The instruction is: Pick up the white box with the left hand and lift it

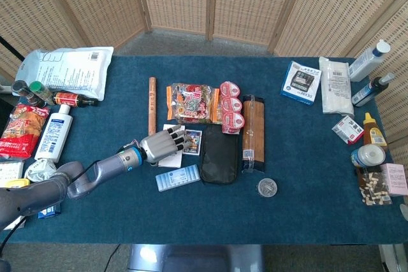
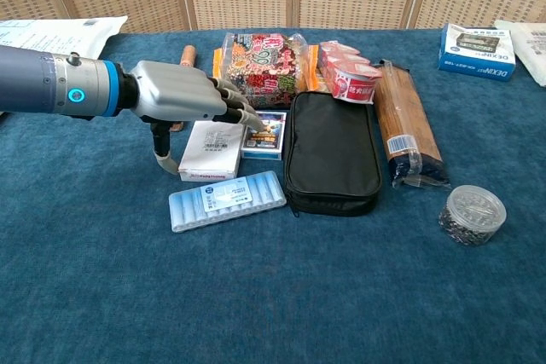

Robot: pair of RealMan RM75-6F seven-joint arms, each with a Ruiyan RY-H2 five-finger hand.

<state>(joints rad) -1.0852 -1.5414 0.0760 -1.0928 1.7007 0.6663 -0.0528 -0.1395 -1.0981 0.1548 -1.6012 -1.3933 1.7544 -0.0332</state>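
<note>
The left robot hand (image 2: 183, 95) lies over the white box (image 2: 212, 153), fingers (image 2: 239, 110) spread across its top and thumb down at its 9 o'clock edge; whether it grips cannot be told. The box rests on the blue surface (image 2: 102, 279), a card deck (image 2: 264, 135) touching at 3 o'clock and a pale blue pack (image 2: 227, 200) just beside at 6 o'clock.

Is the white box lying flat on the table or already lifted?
Lying flat: the white box rests on the cloth, left hand spread over it.
</note>
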